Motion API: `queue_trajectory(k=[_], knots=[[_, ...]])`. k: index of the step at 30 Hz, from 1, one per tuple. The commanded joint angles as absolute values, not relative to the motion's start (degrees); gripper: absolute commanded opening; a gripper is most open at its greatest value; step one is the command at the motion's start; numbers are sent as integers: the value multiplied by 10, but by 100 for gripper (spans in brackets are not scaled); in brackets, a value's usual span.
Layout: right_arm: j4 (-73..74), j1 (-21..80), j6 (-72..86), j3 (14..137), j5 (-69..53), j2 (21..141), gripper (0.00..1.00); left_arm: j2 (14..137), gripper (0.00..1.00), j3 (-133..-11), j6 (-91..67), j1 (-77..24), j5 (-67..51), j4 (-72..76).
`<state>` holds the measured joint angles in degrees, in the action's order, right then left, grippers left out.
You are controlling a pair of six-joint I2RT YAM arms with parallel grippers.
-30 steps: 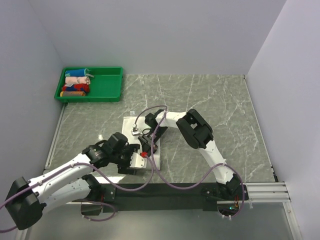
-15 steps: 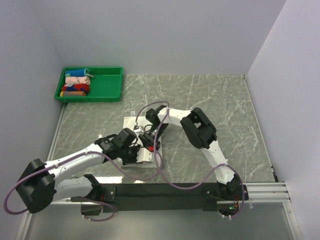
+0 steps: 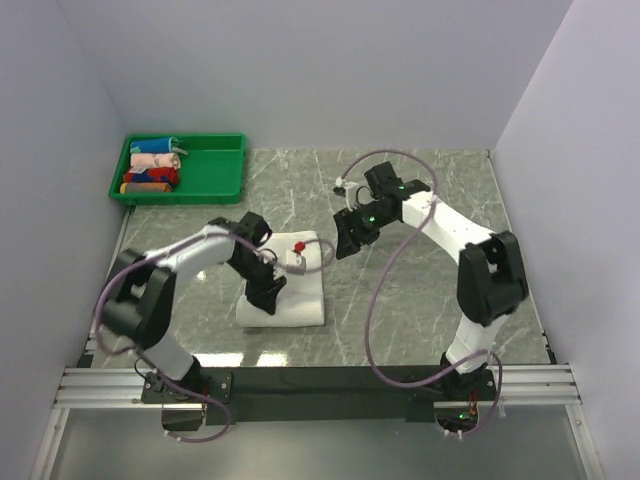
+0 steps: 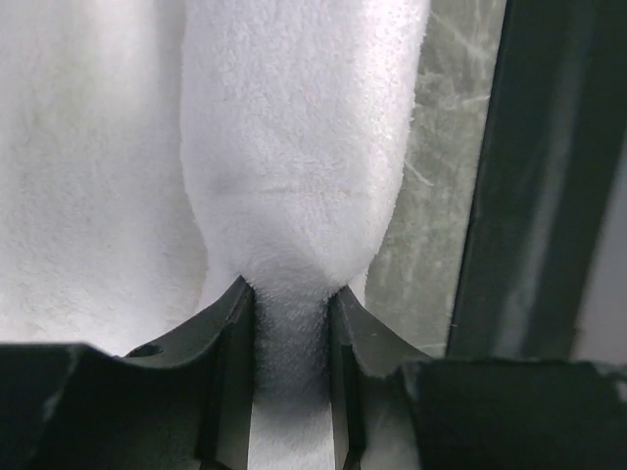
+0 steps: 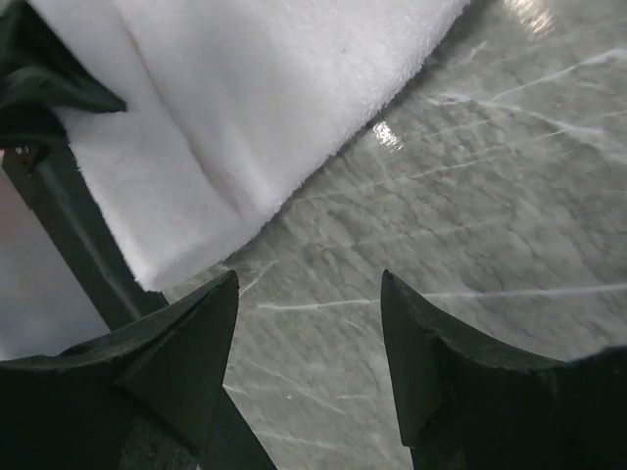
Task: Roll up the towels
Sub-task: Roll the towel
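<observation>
We seem to be in a robotics lab cell — plain white walls [image 3: 300, 70] box in a marble-patterned table [image 3: 430, 200], with an aluminium rail [image 3: 540, 380] along its near edge.

From above you cannot see the fingertips of the left gripper [image 3: 268, 292]: the wrist body covers them and the patch of towel [image 3: 300, 305] beneath. In the left wrist view the towel runs off the top and left edges, and its pinched fold drops out of sight between the fingers [image 4: 230, 362] at the bottom edge. The right wrist view cuts the towel at its top and left, and the right gripper [image 5: 309, 284] at the finger roots. You cannot identify the dark bar [image 5: 78, 245] there. The rolled cloths [image 3: 152, 168] in the green tray [image 3: 215, 190] are too small to count.
</observation>
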<state>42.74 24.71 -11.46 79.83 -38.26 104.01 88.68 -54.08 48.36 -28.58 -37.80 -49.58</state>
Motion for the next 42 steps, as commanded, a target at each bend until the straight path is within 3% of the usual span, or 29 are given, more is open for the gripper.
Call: queue_trajectory(k=[1,12,14,16,21,32,34,35,36,38,42], knots=[[388,255,-119,781,-370,972,66,1003,1,-592,507,-237,-398,-611],[352,273,-155,677,-306,801,66,1239,6,-840,543,-176,-397,-722],[334,313,-169,663,-267,778,69,1265,6,-866,547,-172,-396,-732],[326,368,-185,661,-217,773,77,1281,7,-879,549,-171,-389,-735],[280,535,-262,671,-66,816,80,1311,11,-902,556,-167,-381,-747],[176,659,-349,696,44,1025,79,1332,12,-906,556,-156,-374,-743],[182,658,-351,700,23,1052,69,1328,9,-902,556,-155,-374,-736],[192,657,-351,700,13,1056,58,1326,8,-895,558,-155,-372,-733],[197,657,-347,700,3,1058,28,1322,9,-891,558,-151,-369,-730],[217,647,-331,698,-46,1053,0,1306,11,-882,552,-145,-371,-710],[311,612,-307,734,-160,1076,0,1278,30,-882,541,-110,-399,-697]])
